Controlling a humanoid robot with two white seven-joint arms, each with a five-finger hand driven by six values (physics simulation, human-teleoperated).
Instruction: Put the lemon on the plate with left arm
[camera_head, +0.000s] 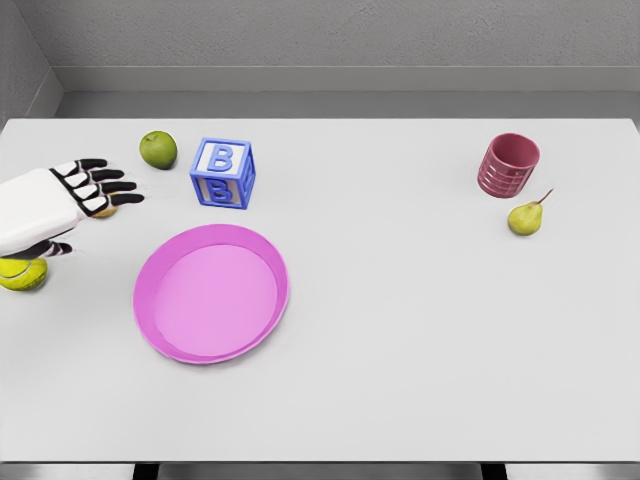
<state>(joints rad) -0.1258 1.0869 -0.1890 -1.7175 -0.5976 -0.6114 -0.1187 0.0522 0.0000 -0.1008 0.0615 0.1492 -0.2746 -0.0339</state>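
A yellow tennis ball (22, 274) lies at the table's left edge, partly covered by my left hand (88, 200). That hand comes in from the left, white with black fingertips, hovering above and just right of the tennis ball with its fingers spread and nothing held. Its thumb (52, 249) points over the tennis ball's top. The round pink plate (213, 296) sits to the right of the tennis ball, below the hand's fingertips. My right arm does not show.
A green apple (158, 150) and a blue letter block (222, 172) stand behind the plate. A small tan object (106, 211) peeks out under the fingers. A dark red cup (508, 165) and a pear (526, 216) sit far right.
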